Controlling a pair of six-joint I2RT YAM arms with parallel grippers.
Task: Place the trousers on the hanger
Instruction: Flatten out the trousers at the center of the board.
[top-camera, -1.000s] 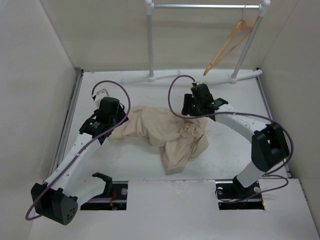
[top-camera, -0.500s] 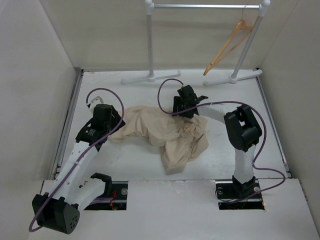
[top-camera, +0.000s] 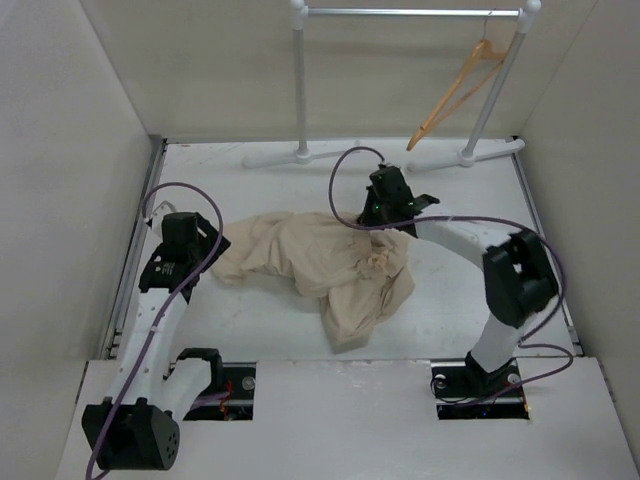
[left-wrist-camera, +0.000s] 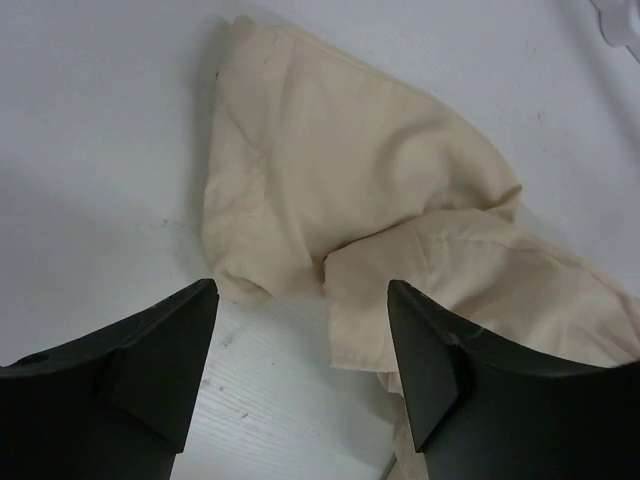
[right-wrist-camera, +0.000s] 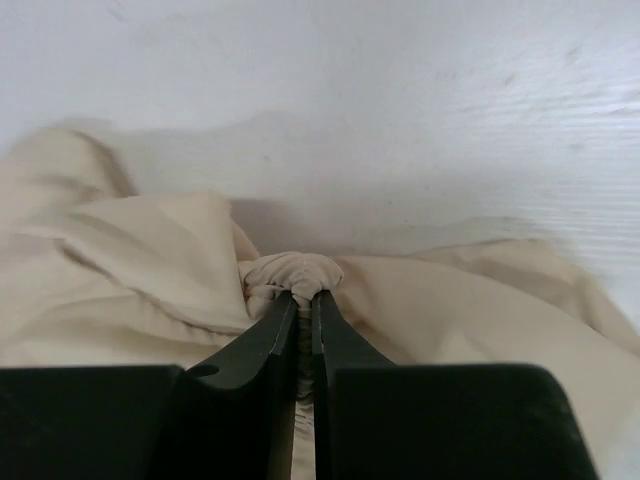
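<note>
The beige trousers (top-camera: 320, 265) lie crumpled in a heap on the white table. The light-orange hanger (top-camera: 455, 92) hangs by its hook from the rail at the back right, tilted. My right gripper (top-camera: 387, 218) sits at the heap's far right edge. In the right wrist view it (right-wrist-camera: 303, 298) is shut on a bunched fold of the trousers (right-wrist-camera: 290, 272). My left gripper (top-camera: 203, 243) is just off the heap's left end. In the left wrist view it (left-wrist-camera: 302, 300) stands open, with the trousers' (left-wrist-camera: 330, 170) end just ahead of the fingers and nothing between them.
A white-and-metal garment rail (top-camera: 300, 80) stands across the back, its feet (top-camera: 300, 155) on the table. White walls close in left, right and behind. A raised white ledge (top-camera: 340, 420) with the arm bases runs along the front.
My right gripper has shut on a fold of the trousers at the heap's far right. My left arm has drawn back to the left off the cloth, its jaws wider.
</note>
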